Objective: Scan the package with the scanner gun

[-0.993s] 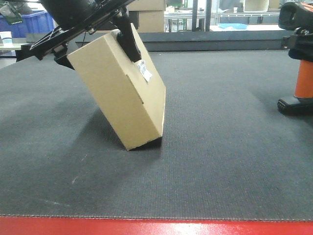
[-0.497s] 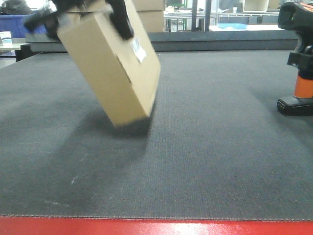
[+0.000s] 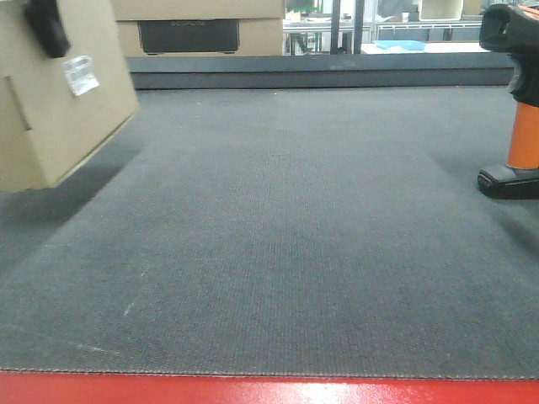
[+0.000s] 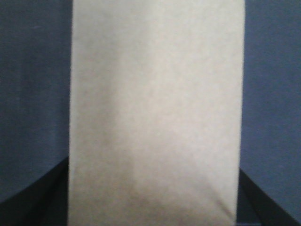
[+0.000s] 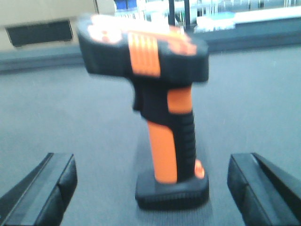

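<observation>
Since a second ago the package (image 3: 55, 93) has gone from tipped on one corner mid-mat to fully lifted at the far left, clear of the grey mat (image 3: 295, 252), so the bigger cutout box (image 3: 198, 29) behind shows now. My left gripper (image 4: 153, 207) is clamped on it, white barcode label (image 3: 81, 74) facing right. I'd keep that label turned toward the scanner gun (image 5: 160, 117). It stands upright between my right gripper's (image 5: 153, 188) spread, empty fingers; I'd close on the orange handle.
</observation>
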`<state>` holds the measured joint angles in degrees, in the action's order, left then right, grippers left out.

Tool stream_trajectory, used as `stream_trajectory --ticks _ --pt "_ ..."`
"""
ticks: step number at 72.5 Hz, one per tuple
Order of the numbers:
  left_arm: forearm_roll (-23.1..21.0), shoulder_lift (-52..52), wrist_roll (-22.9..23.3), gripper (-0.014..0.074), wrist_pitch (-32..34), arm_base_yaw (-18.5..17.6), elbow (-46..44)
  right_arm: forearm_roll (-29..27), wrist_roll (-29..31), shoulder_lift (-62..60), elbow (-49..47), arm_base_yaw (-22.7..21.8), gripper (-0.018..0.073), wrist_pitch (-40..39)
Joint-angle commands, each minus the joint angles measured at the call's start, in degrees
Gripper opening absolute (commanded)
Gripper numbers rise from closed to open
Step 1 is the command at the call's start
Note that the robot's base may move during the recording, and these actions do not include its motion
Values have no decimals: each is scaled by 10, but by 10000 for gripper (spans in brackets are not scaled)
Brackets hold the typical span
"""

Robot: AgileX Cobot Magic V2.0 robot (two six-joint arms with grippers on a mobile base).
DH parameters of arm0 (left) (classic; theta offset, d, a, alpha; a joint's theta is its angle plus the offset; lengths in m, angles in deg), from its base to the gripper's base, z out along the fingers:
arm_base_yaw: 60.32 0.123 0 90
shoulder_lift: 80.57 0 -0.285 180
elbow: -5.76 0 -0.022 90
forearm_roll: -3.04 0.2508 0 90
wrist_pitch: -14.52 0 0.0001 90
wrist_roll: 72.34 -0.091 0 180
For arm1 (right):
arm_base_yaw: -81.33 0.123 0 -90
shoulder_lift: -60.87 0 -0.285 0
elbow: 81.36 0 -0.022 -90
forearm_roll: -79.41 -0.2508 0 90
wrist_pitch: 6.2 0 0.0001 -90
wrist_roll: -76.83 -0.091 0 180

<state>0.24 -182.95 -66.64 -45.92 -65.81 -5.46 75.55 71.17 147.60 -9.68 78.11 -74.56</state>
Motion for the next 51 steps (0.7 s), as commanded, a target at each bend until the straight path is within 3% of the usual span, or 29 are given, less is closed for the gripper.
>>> stream_trajectory --ticks 1,12,38,44,51 --pt "-5 7 -16 -111 6 23 -4 5 2 -26 5 0 560 -1" --pt "-5 -7 -69 -111 10 51 -3 5 2 -55 5 0 560 20" --pt "16 -36 -75 -106 8 51 -2 5 2 -55 5 0 560 26" --pt "16 -36 -75 -28 9 51 -2 5 2 -55 5 0 560 32" --pt "21 -36 -75 180 3 51 -2 5 2 -55 5 0 560 34"
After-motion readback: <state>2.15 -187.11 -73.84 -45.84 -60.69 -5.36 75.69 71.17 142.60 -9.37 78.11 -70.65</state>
